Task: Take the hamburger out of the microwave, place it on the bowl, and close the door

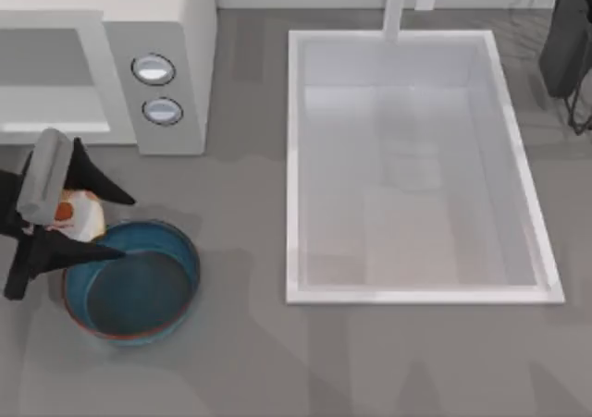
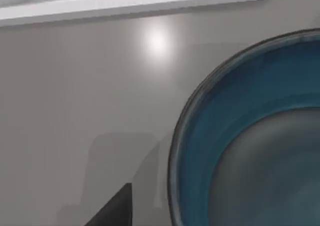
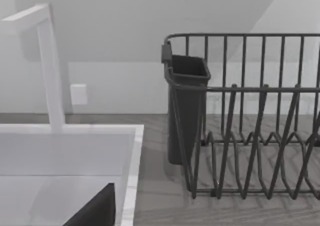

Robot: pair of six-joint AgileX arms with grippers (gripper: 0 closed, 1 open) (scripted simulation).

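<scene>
In the top view my left gripper (image 1: 128, 225) is at the table's left, shut on the hamburger (image 1: 79, 215), an orange-tan and white block with a red spot held between the black fingers. It hangs over the upper left rim of the teal bowl (image 1: 139, 288). In the left wrist view the bowl (image 2: 250, 136) sits close beside one dark fingertip (image 2: 112, 208). The white microwave (image 1: 166, 84) with two round dials stands at the back left. Left of its dial panel is a white-framed grey rectangle (image 1: 46, 75); whether that is the door or the open cavity I cannot tell.
A large white sink (image 1: 296, 158) with a tap fills the middle and right of the table; its rim (image 2: 150, 0) lies beyond the bowl. My right arm (image 1: 566, 38) is out of the top view, facing a dark wire dish rack (image 3: 250, 126) with a cutlery cup (image 3: 186, 105).
</scene>
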